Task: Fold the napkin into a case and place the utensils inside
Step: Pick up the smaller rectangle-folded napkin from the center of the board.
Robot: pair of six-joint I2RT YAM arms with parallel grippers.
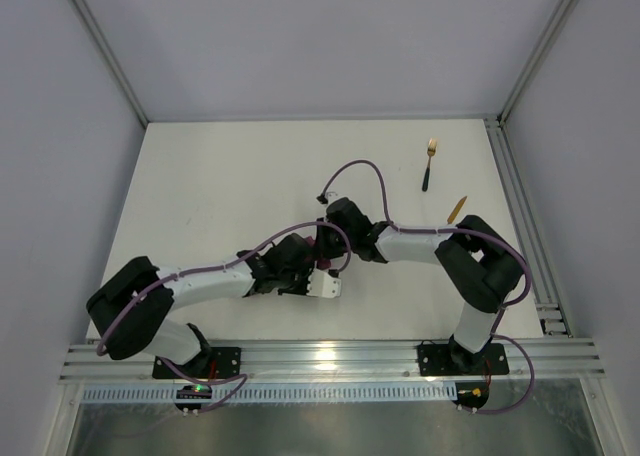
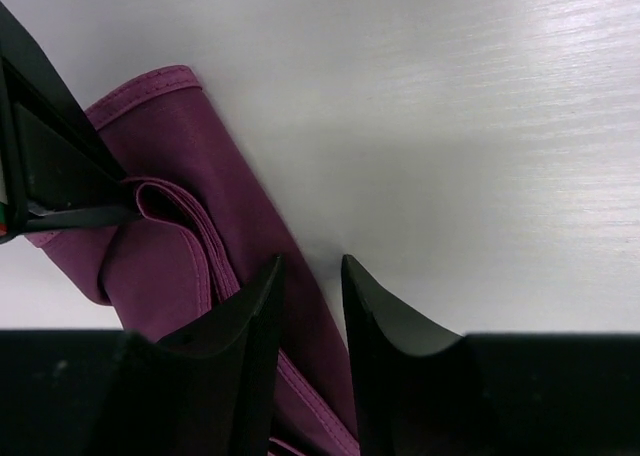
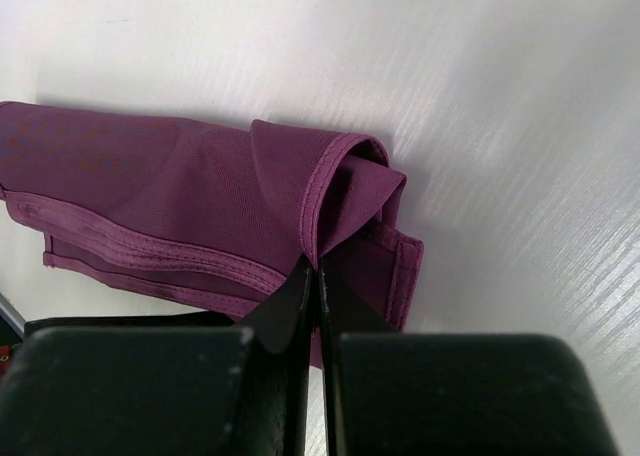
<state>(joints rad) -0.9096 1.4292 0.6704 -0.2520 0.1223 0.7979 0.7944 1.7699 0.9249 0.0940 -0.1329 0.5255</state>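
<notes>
The right hand [image 3: 312, 274] is clenching on the napkin [image 3: 170, 191]. Its two fingers are pressing flat together, and a raised fold at the end of the cloth is sitting pinched between their tips. From that pinch the fold is curling up and over into a small loop. The rest of the magenta-purple cloth is lying flat on the white worktop [image 3: 480, 96]. It is stretching away to the left of the right wrist view as a narrow, layered oblong, with stitched hems running along its near side.

The left hand [image 2: 312, 281] is standing released, its fingers parted with a clear gap between them. It is hovering low over the same cloth. One finger [image 2: 255, 316] is lying over the purple fabric and the other over bare worktop, with the napkin's long edge running through the gap between them. I cannot tell whether either fingertip is touching the cloth. In the left wrist view the right hand's dark fingers are showing at the left edge, gripping the bunched fold near the left hand.

From above, both hands are sitting close together in the near half of the worktop, and very little of the napkin is showing beneath them. The fork [image 1: 430, 156] and the knife [image 1: 457, 210] are lying well apart from the hands, over on the right side of the worktop. The fork is lying farther back and the knife nearer.
</notes>
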